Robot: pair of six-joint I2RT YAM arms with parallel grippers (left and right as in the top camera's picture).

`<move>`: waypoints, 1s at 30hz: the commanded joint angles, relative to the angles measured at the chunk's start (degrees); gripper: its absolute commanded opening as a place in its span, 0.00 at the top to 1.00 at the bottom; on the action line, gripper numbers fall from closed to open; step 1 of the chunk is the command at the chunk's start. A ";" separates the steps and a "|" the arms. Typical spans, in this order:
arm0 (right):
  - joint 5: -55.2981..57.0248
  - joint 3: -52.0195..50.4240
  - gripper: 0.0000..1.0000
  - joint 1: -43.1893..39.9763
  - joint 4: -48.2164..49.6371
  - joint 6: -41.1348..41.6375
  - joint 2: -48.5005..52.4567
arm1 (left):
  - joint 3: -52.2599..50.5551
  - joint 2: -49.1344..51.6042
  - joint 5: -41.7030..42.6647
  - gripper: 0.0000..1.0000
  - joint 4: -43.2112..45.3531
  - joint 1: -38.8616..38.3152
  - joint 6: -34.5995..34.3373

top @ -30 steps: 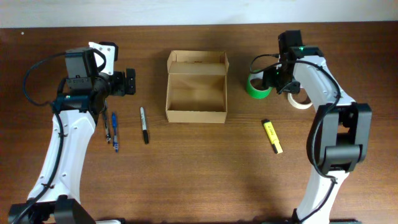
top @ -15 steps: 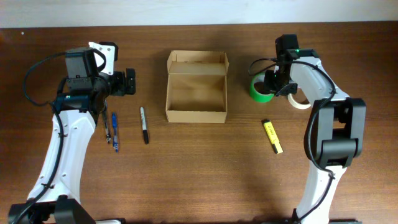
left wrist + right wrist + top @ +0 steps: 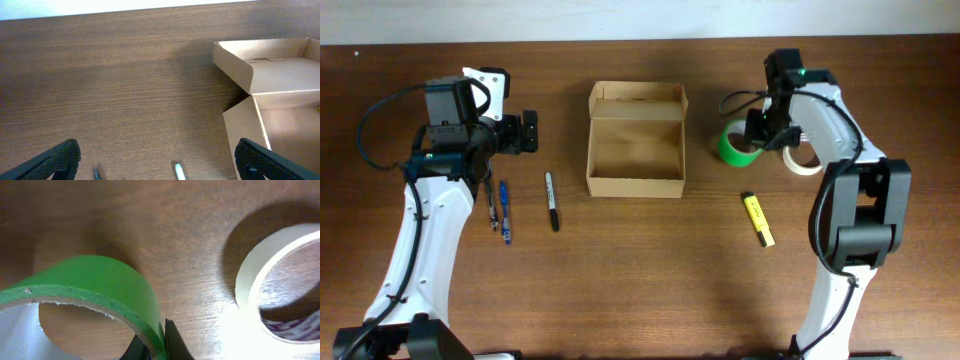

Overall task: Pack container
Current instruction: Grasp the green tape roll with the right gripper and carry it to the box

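Pinching the green tape roll (image 3: 737, 146), the right gripper (image 3: 761, 133) has shifted it slightly since a second ago. Only the right wrist view shows the fingers (image 3: 176, 347) clamping the roll's wall, with the cream roll (image 3: 260, 275) just beside. The left gripper (image 3: 157, 162) hangs spread wide. The container (image 3: 636, 186) sits open mid-table between the arms.
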 commanded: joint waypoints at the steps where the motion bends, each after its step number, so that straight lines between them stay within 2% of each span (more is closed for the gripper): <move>1: -2.23 7.48 0.96 0.92 -2.99 -0.48 -5.86 | 0.83 0.33 -0.24 0.01 0.02 0.13 0.96; 7: -3.74 17.46 0.96 6.27 -9.99 -6.36 -11.52 | 0.83 0.33 -0.24 0.01 0.02 0.13 0.96; 14: -3.89 19.04 0.96 18.14 -10.82 -15.67 -14.05 | 0.83 0.33 -0.24 0.01 0.02 0.13 0.94; 22: 2.19 18.78 0.96 27.21 -5.20 -19.78 -10.01 | 0.83 0.33 -0.24 0.01 0.02 0.13 0.94; 30: 2.34 18.78 0.96 28.55 0.66 -20.92 -3.54 | 0.83 0.33 -0.24 0.01 0.02 0.13 0.96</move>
